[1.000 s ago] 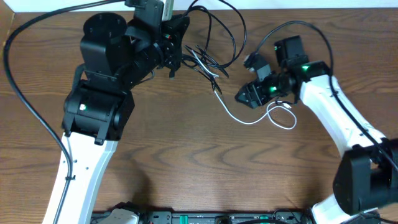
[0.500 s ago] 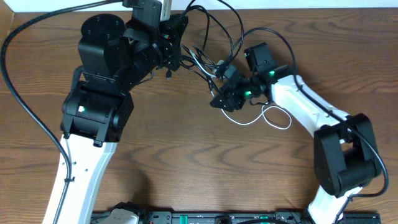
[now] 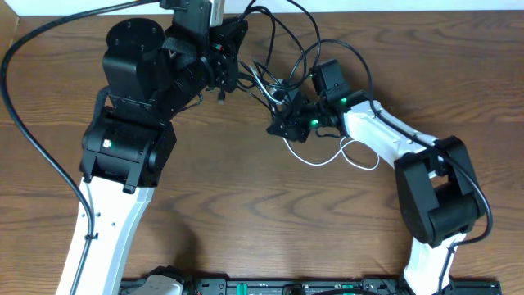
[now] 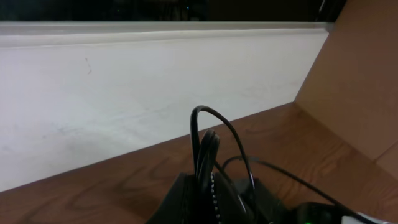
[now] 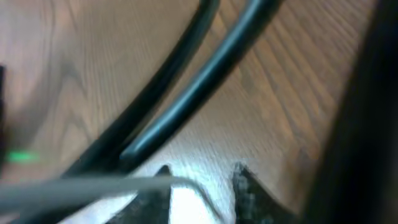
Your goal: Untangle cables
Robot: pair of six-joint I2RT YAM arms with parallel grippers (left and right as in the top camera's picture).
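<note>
The black cable (image 3: pixel 309 43) loops over the far middle of the table, and the white cable (image 3: pixel 321 161) curls below it. My left gripper (image 3: pixel 232 70) is shut on a bunch of black cable loops, which rise between its fingers in the left wrist view (image 4: pixel 206 146). My right gripper (image 3: pixel 280 129) is low over the tangle where the two cables cross. In the right wrist view its fingertips (image 5: pixel 163 182) are apart, the white cable (image 5: pixel 87 185) runs across them, and black cable strands (image 5: pixel 186 93) lie just beyond. The plug ends do not show clearly.
A thick black robot wire (image 3: pixel 37 131) arcs along the left side of the wooden table (image 3: pixel 246 213). A white wall (image 4: pixel 124 93) runs along the far table edge. Robot base hardware (image 3: pixel 246 287) sits at the front edge.
My right gripper has moved left, from beside the white cable's loops to the crossing of the cables near the left gripper. The left arm has held still.
</note>
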